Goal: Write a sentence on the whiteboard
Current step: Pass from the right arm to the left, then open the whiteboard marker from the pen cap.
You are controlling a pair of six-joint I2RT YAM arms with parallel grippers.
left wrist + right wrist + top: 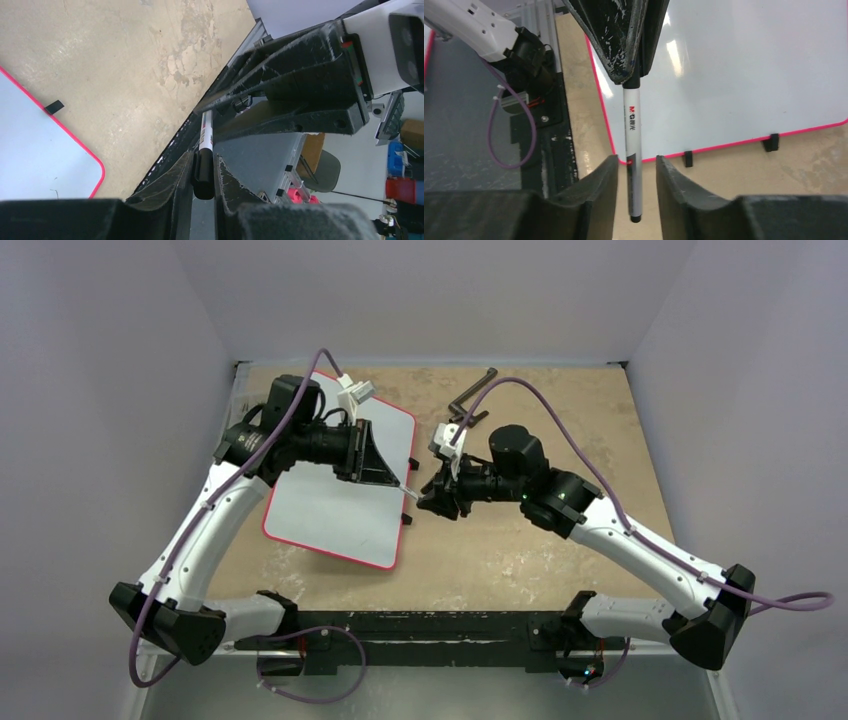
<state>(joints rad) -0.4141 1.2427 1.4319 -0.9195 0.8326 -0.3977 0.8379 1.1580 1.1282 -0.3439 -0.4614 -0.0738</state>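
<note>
The whiteboard [330, 510] lies flat on the left of the table, white with a red rim; it also shows in the left wrist view [30, 150] and the right wrist view [749, 75]. No written words show on it. A marker [408, 491] with a white barrel and black cap hangs level between the two grippers, over the board's right edge. My left gripper [393, 482] is shut on the marker's capped end [205, 170]. My right gripper [428, 496] is open, its jaws on either side of the marker's barrel [634, 150] with a gap on both sides.
A dark metal tool [472, 395] lies at the back of the table, behind the right gripper. Small black clips [770, 142] sit on the board's rim. Enclosure walls stand on three sides, and a black rail [430, 625] runs along the near edge.
</note>
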